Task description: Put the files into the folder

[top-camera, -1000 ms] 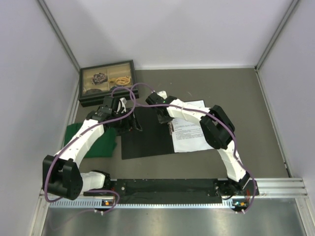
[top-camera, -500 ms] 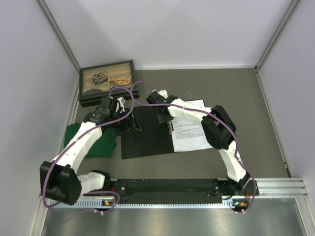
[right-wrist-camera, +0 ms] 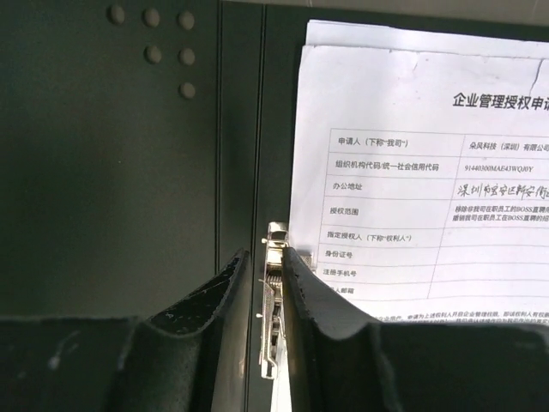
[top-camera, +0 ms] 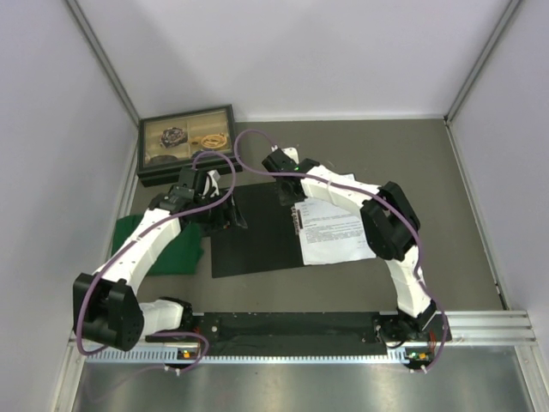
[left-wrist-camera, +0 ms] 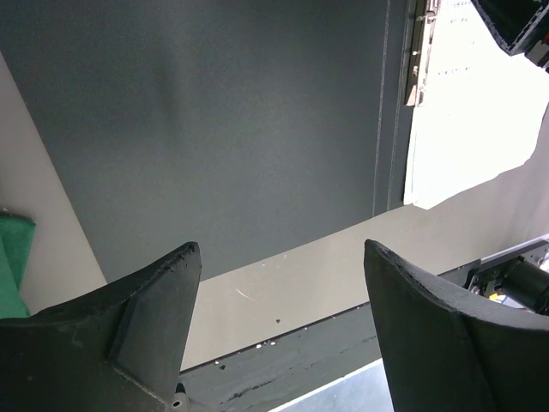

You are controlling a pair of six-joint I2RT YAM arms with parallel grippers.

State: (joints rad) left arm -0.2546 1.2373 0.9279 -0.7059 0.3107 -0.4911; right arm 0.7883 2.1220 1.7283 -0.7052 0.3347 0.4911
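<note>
The folder lies open on the table, black inside up. The files, printed white sheets, lie on its right half beside the metal clip. In the right wrist view my right gripper is slightly open just above the metal clip at the left edge of the files, over the folder's spine. My left gripper is open and empty above the left part of the folder's left flap. The files and clip show at the upper right of that view.
A black glass-lidded box stands at the back left. A green cloth lies left of the folder under my left arm. A metal rail runs along the near table edge. Grey walls close in on both sides.
My right arm's elbow has shifted right and its wrist has moved slightly toward the back over the clip. The left arm has barely moved.
</note>
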